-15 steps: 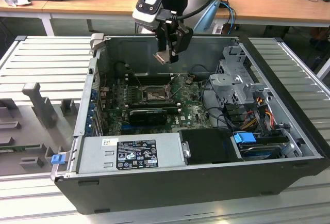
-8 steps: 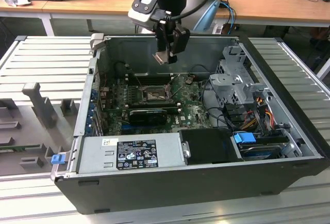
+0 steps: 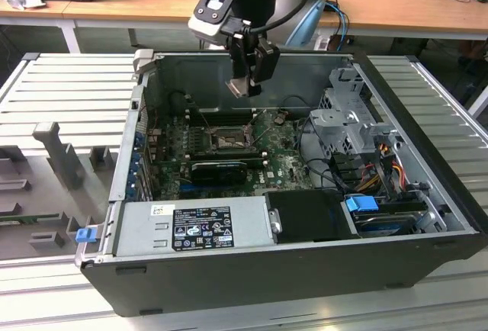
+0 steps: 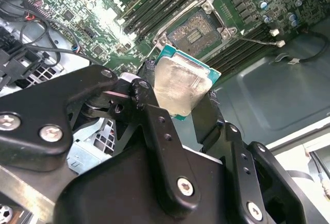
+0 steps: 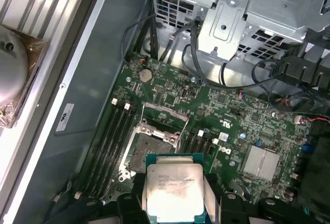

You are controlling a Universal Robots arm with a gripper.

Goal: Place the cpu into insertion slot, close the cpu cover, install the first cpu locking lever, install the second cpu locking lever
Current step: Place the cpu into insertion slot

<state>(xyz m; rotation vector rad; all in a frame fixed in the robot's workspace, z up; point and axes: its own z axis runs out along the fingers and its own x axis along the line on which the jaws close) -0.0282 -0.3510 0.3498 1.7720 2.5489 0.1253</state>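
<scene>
My gripper hangs over the open computer case, shut on the cpu, a flat silvery square chip with a green edge. In both wrist views the cpu sits between the black fingers, held in the air above the motherboard. The insertion slot lies below it on the green board, a dark-framed square socket with nothing in it. The cpu cover stands flipped open at the socket's edge.
A grey labelled power supply fills the case's near side. A long black card lies just in front of the socket. A metal drive cage with cables stands at the exterior view's right. Memory slots flank the socket.
</scene>
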